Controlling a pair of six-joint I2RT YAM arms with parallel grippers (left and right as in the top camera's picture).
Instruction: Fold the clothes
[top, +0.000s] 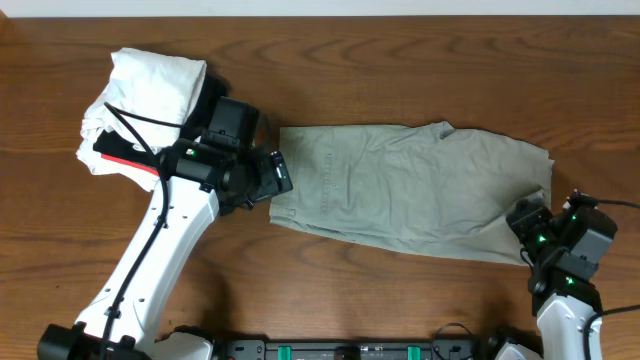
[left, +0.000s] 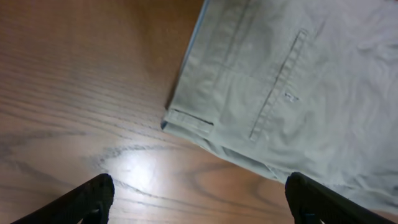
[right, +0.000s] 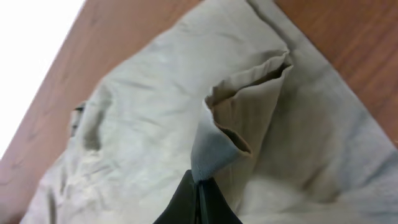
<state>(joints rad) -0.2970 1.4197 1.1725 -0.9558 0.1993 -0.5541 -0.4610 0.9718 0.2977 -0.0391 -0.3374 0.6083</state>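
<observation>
The clothes (top: 410, 190), one khaki grey-green garment, lie spread flat across the middle of the table. My left gripper (top: 281, 173) hovers at its left end, at the waistband corner. In the left wrist view that gripper (left: 200, 198) is open over bare wood, with the clothes (left: 298, 81) and a stitched pocket seam just ahead of it. My right gripper (top: 526, 221) is at the garment's right end. The right wrist view shows it (right: 199, 182) shut on a pinched corner of the clothes (right: 155, 124), which rises in a small peak above the fingertips.
A pile of white garments (top: 150, 90) sits at the back left, behind the left arm, with a black garment with a red stripe (top: 122, 157) under its front edge. Bare wooden table (top: 400, 60) surrounds the khaki cloth.
</observation>
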